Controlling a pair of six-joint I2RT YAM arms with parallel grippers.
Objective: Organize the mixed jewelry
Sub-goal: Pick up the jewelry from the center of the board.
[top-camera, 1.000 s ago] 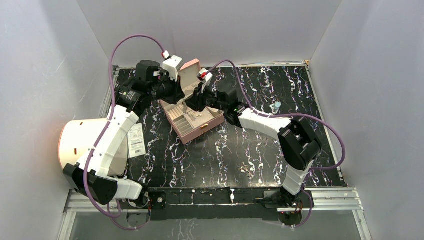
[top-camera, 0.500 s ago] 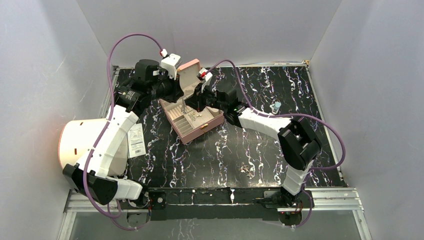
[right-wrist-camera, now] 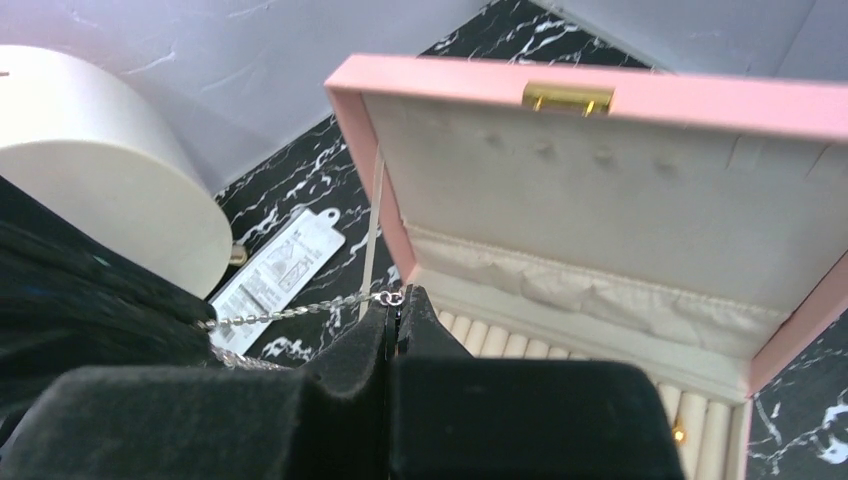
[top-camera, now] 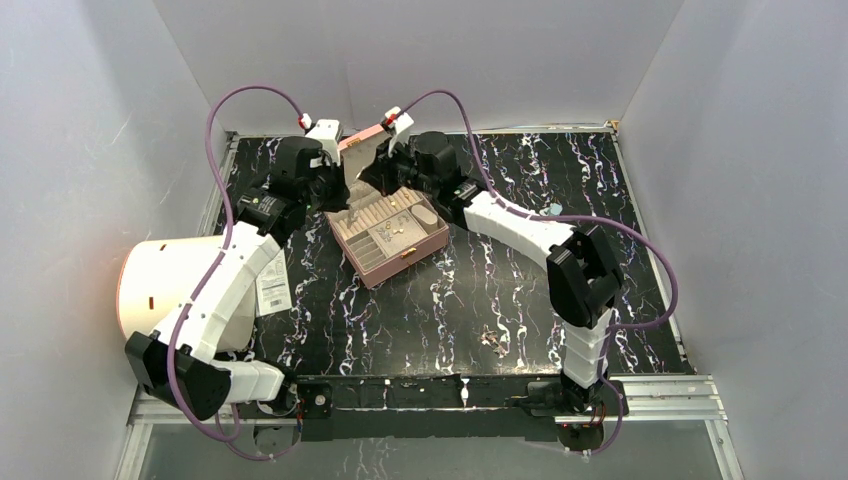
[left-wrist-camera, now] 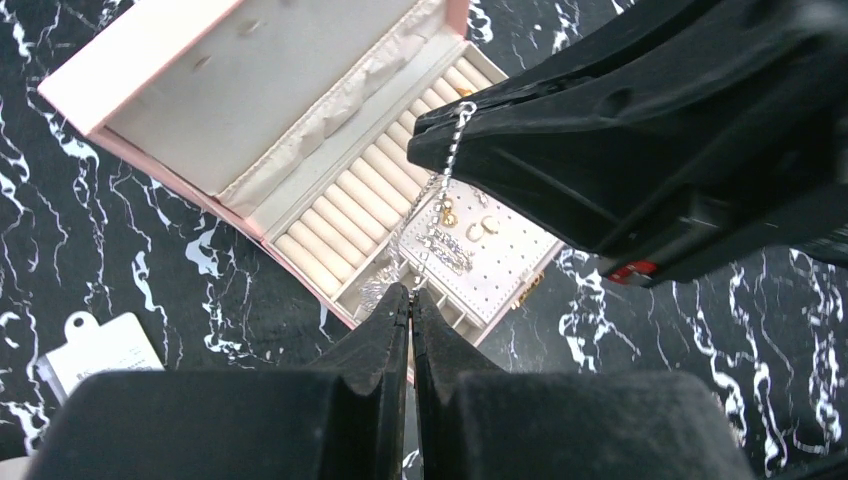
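Observation:
A thin silvery chain point(left-wrist-camera: 440, 180) is stretched taut between my two grippers above the open pink box point(top-camera: 392, 238). My left gripper point(left-wrist-camera: 412, 292) is shut on its lower end. My right gripper point(right-wrist-camera: 393, 297) is shut on the small ring at its other end, and the chain point(right-wrist-camera: 290, 311) runs left from there. In the top view both grippers point(top-camera: 338, 188) point(top-camera: 370, 176) meet over the box's back left corner. Gold and silvery pieces point(left-wrist-camera: 462, 228) lie on the box's dotted pad. A small pile of loose jewelry point(top-camera: 492, 340) sits near the table's front. A pale blue bit point(top-camera: 552, 211) lies at the right.
The box's lid point(right-wrist-camera: 600, 190) stands up behind the grippers, its gold clasp point(right-wrist-camera: 567, 98) at the top. A white barcode tag point(top-camera: 271, 280) lies left of the box. Beside it stands a large white cylinder point(top-camera: 160, 285). Grey walls close in the table.
The right gripper has shut on the chain's end. It has moved back and up, and the left gripper has shifted left, pulling the chain taut between them.

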